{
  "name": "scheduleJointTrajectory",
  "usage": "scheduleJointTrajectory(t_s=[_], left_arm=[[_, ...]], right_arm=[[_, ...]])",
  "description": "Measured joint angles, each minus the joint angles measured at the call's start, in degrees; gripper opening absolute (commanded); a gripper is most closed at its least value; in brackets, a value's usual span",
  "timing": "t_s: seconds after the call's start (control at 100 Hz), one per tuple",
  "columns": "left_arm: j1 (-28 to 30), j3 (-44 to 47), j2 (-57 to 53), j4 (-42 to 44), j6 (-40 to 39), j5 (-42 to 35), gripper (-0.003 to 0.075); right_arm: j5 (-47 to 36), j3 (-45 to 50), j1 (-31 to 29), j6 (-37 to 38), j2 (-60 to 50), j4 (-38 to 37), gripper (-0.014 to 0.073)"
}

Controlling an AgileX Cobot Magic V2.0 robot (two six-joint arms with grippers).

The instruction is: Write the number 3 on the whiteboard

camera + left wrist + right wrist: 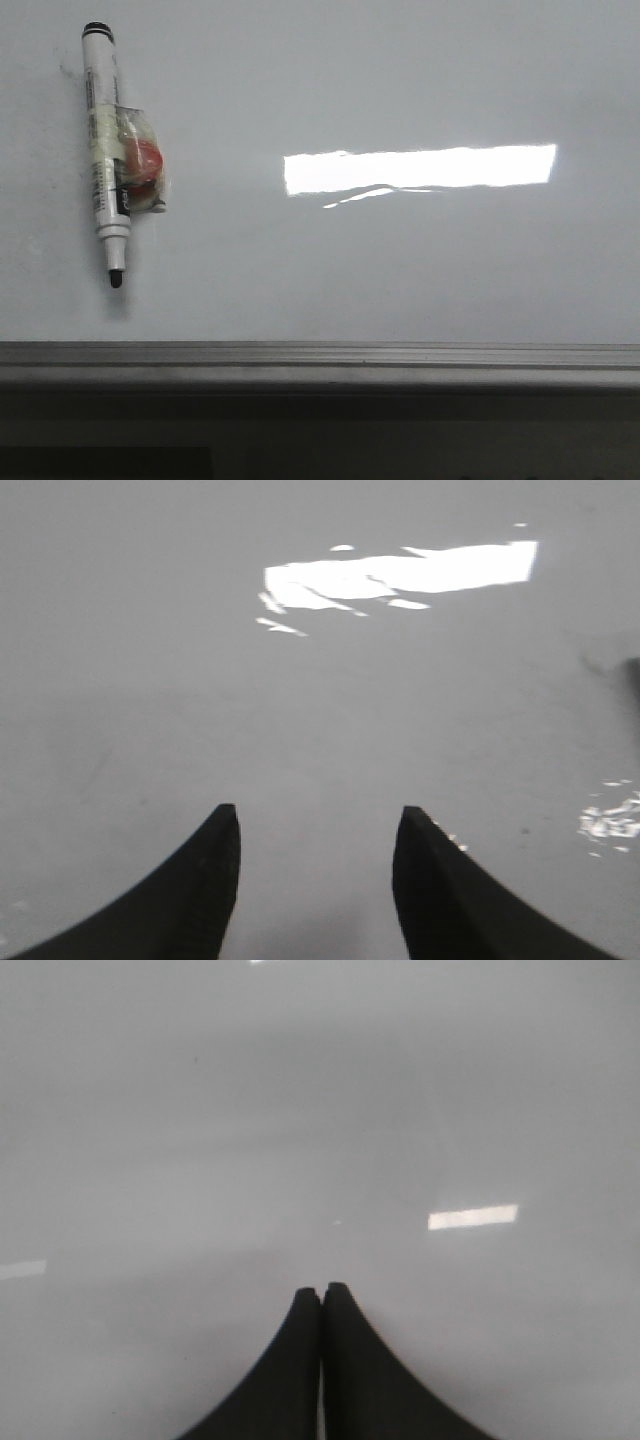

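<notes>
No stroke marks the whiteboard (400, 270) yet; the left tool (315, 830), spread and empty, must first fetch the marker (105, 150) at far left, the right tool (321, 1295) clenched on nothing.

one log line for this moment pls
stage: not started | whiteboard: blank, no 3 | marker: uncapped, lying on board | left gripper: open, empty | right gripper: shut, empty

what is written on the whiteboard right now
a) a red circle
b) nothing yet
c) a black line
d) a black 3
b: the whiteboard bears no drawn stroke, only a bright light reflection, while the uncapped marker lies on it, ungripped.
</notes>
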Motion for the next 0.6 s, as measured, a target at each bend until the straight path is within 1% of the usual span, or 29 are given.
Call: scheduleJointTrajectory(t_s=[0.19, 0.33, 0.47, 0.6], left_arm=[[-14.5, -0.2, 0.0, -3.0, 0.6, -0.4, 0.0410], [-23.6, -0.2, 0.5, -4.3, 0.7, -0.5, 0.0410], [-29.2, -0.2, 4.1, -8.2, 0.7, -2.8, 0.0410], [-31.4, -0.2, 9.1, -11.0, 0.7, -6.3, 0.0410]], right_arm=[[0.0, 0.0, 0.0, 0.0, 0.0, 0.0, -0.0064], [-0.6, 0.0, 0.0, 0.0, 0.0, 0.0, -0.0064], [-0.9, 0.0, 0.0, 0.0, 0.0, 0.0, -0.0064], [-0.9, 0.0, 0.0, 0.0, 0.0, 0.0, -0.0064]])
